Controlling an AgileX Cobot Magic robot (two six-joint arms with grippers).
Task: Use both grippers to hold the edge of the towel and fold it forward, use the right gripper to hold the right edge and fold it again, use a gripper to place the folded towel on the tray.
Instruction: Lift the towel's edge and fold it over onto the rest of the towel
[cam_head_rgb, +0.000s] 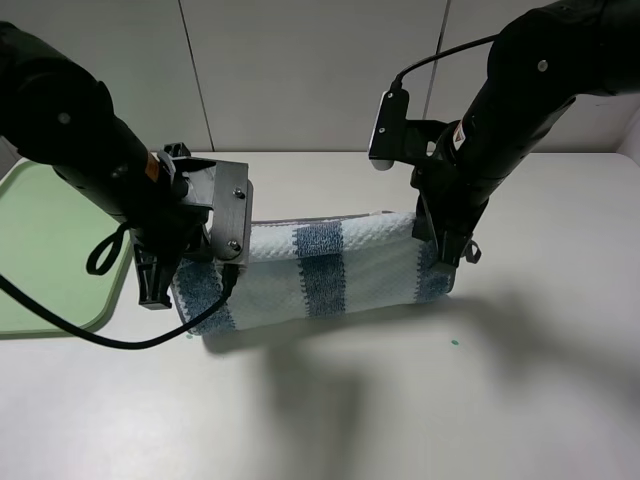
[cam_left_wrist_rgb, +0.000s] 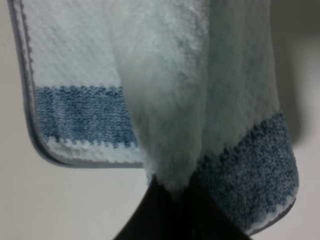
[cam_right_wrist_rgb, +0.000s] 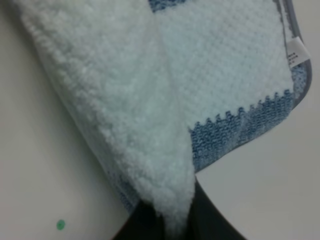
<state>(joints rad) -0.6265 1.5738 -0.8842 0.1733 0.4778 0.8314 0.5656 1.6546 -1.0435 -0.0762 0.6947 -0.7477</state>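
Observation:
The blue-and-white striped towel (cam_head_rgb: 330, 265) stretches as a doubled band between my two grippers over the middle of the table. My left gripper (cam_head_rgb: 162, 288) is shut on the towel's left end, and my right gripper (cam_head_rgb: 446, 260) is shut on its right end. In the left wrist view, black fingers (cam_left_wrist_rgb: 150, 215) pinch a bunched white fold of the towel (cam_left_wrist_rgb: 160, 100), and the grey hem (cam_left_wrist_rgb: 31, 125) of the edge curves round a corner. In the right wrist view, the right gripper (cam_right_wrist_rgb: 167, 216) clamps a fluffy fold of the towel (cam_right_wrist_rgb: 150, 100). The pale-green tray (cam_head_rgb: 45, 250) lies at the far left.
A small white label (cam_right_wrist_rgb: 296, 52) is sewn at the towel's hem. A tiny green speck (cam_head_rgb: 455, 343) marks the white table in front of the right gripper. The left arm's black cable (cam_head_rgb: 100, 335) loops down by the tray's near corner.

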